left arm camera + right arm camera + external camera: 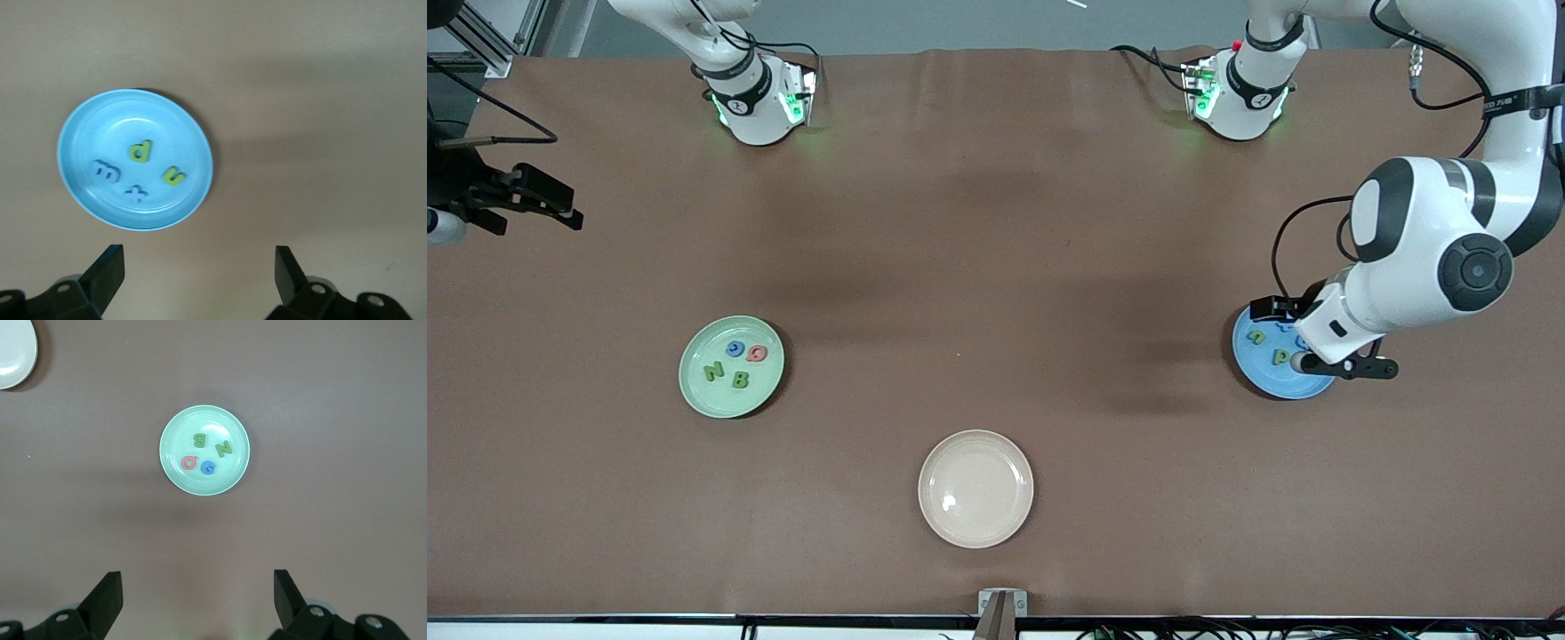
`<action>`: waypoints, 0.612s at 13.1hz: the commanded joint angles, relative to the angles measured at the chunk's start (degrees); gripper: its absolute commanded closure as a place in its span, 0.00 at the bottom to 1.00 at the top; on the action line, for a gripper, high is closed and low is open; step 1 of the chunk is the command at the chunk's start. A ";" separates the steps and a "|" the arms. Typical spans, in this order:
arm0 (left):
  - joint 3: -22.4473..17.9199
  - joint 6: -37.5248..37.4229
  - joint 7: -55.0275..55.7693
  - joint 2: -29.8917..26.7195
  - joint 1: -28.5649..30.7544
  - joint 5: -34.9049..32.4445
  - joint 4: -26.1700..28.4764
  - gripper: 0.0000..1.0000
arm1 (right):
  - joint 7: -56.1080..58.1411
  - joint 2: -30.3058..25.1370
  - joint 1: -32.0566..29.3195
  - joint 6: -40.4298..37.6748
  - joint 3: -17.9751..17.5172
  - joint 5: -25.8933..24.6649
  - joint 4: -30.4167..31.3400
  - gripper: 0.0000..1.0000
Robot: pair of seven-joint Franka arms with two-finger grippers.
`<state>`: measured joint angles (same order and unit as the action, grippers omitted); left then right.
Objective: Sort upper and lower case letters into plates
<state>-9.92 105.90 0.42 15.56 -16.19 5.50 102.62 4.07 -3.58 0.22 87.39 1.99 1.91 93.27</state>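
Observation:
The pale green plate (731,366) (204,450) lies toward the right arm's end of the table. It holds a green N (223,449), a green B (199,441), a blue G (208,468) and a red round letter (189,462). The blue plate (1263,369) (135,160) lies at the left arm's end, partly hidden by that arm. In it are a green d (141,151), another green small letter (173,176) and two blue ones (105,172). My left gripper (1347,364) (200,267) hangs open and empty by the blue plate's edge. My right gripper (560,203) (198,587) is open, empty and high up.
A cream-beige plate (975,488) (13,353) with nothing in it lies near the table's front edge, between the two coloured plates. Brown cloth covers the table. The arm bases (760,102) stand along the table's back edge.

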 commanded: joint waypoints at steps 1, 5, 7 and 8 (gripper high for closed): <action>4.79 -0.87 -0.76 -1.32 6.14 -2.07 0.92 0.01 | 0.85 -2.40 -1.28 0.68 -1.19 -0.50 2.09 0.00; 17.36 -1.22 -2.43 -1.49 19.15 -3.12 1.18 0.01 | 0.85 -3.72 -1.45 0.41 -1.02 -0.59 2.17 0.00; 18.45 -1.74 -4.45 -4.73 20.94 -2.77 2.32 0.01 | 0.94 -3.45 -1.89 0.50 -1.02 -0.59 2.53 0.00; 18.36 -2.70 -3.59 -6.32 20.94 -2.77 2.41 0.01 | 0.85 -3.45 -1.89 0.50 -0.93 -0.59 2.61 0.00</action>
<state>7.66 105.01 -2.68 14.38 3.96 3.30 102.81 4.11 -5.54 -0.02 87.29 1.95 1.86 93.74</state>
